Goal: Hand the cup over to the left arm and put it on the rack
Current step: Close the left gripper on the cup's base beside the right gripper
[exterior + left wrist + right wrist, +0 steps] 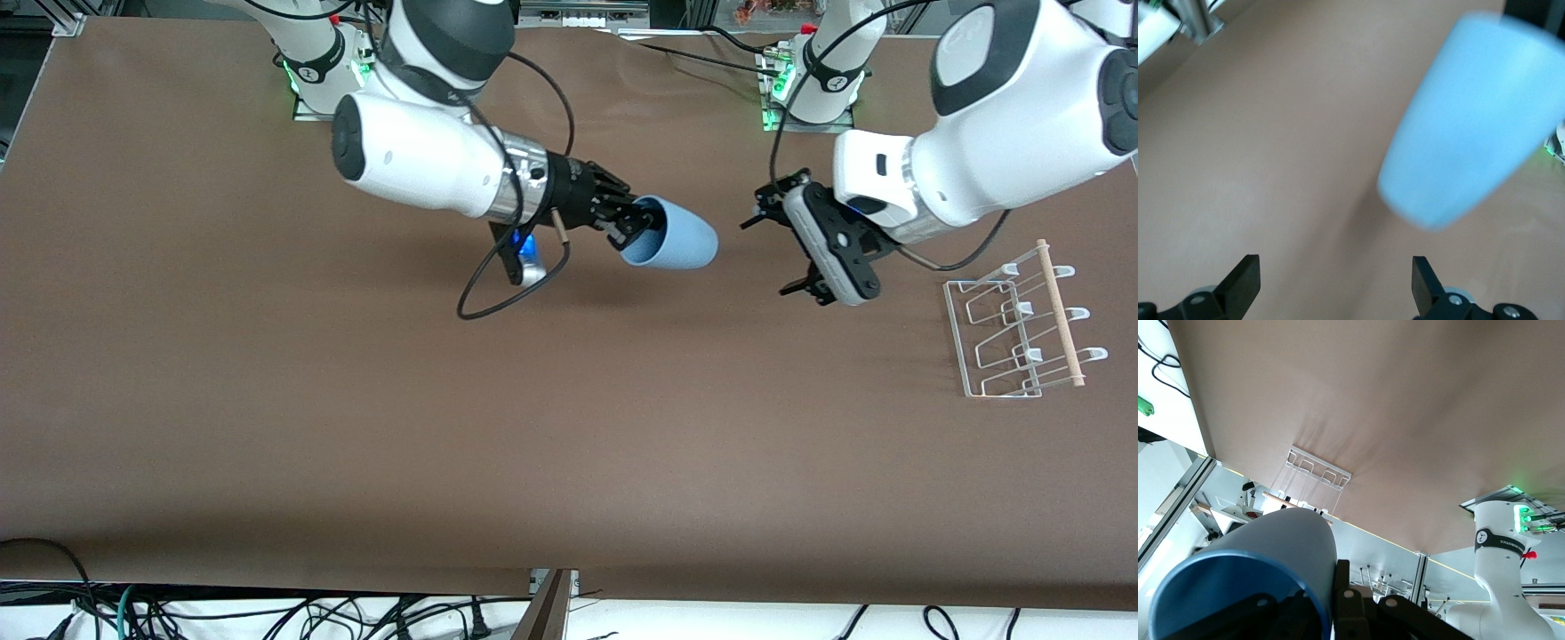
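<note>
Look first at the right gripper (633, 224), up over the middle of the table (267, 427). You can see its black fingers pinching the rim of the light-blue cup (671, 236), one finger inside the mouth and one outside. The cup lies on its side in the air. Its open mouth faces the right arm and its closed bottom points toward 3 o'clock, straight at the other arm.

Next comes the left gripper (782, 244), also up in the air, at about 3 o'clock from the cup. A small gap sits between them; they do not touch. In the left wrist view the two black fingertips (1241, 283) are spread wide with nothing between them, and the cup (1471, 120) floats ahead of them, bottom end first.

So the cup's long line runs right along the path between the two grippers. I think you need to bring the left fingers around the cup's bottom half, then let the right fingers go.

Last, at 4 o'clock from the left gripper, the white wire rack (1018, 333) with its wooden rod (1060, 311) sits on the table at the left arm's end. It holds nothing yet.
</note>
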